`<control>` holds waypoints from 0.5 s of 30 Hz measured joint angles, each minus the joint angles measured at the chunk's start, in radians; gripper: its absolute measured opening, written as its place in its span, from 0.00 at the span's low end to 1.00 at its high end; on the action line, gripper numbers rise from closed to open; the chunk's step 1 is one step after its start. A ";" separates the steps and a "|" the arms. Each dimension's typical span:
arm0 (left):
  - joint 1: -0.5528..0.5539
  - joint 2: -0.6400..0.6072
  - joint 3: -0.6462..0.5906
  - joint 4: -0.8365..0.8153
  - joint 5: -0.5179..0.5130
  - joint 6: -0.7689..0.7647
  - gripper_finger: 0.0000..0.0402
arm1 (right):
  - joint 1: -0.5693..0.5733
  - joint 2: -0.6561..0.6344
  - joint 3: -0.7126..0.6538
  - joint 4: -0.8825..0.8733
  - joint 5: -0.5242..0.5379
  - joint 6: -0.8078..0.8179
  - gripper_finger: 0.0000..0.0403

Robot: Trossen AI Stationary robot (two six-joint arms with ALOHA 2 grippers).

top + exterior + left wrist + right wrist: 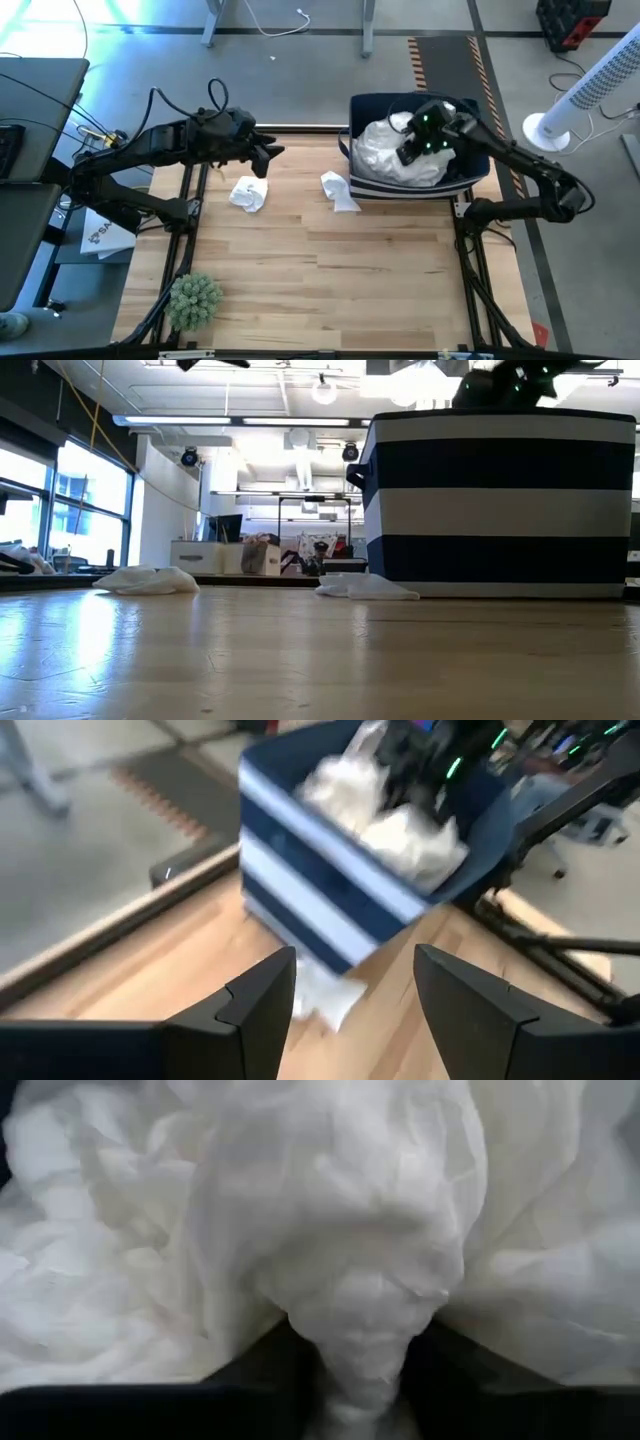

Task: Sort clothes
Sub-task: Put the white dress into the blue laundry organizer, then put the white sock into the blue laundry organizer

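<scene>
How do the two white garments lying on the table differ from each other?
The left white garment lies in the open near the left gripper, clear of the striped bin; the right white garment lies right against the bin's side. The left one is a rounder crumpled heap; the right one is longer and narrower. Both are small, white, crumpled, and untouched by either gripper.

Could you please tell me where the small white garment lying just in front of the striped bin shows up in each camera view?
High view: small white garment left of the striped bin.
Low view: on the table, at the bin's left base.
Left wrist view: below the bin.
Right wrist view: not visible.
Shared landmark: the bin.
</scene>
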 joint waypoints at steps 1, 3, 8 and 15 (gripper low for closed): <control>0.000 0.000 0.000 -0.027 0.000 -0.018 0.50 | -0.006 0.001 0.043 -0.032 0.008 -0.011 0.36; 0.000 0.000 0.000 -0.097 -0.005 -0.072 0.50 | -0.015 -0.002 0.146 -0.107 0.023 -0.012 0.44; 0.000 0.019 -0.003 -0.395 -0.037 -0.328 0.50 | -0.012 -0.002 0.386 -0.271 0.035 0.014 0.58; 0.065 0.065 -0.180 -0.563 0.011 -0.559 0.50 | 0.060 -0.005 0.655 -0.264 -0.080 0.065 0.62</control>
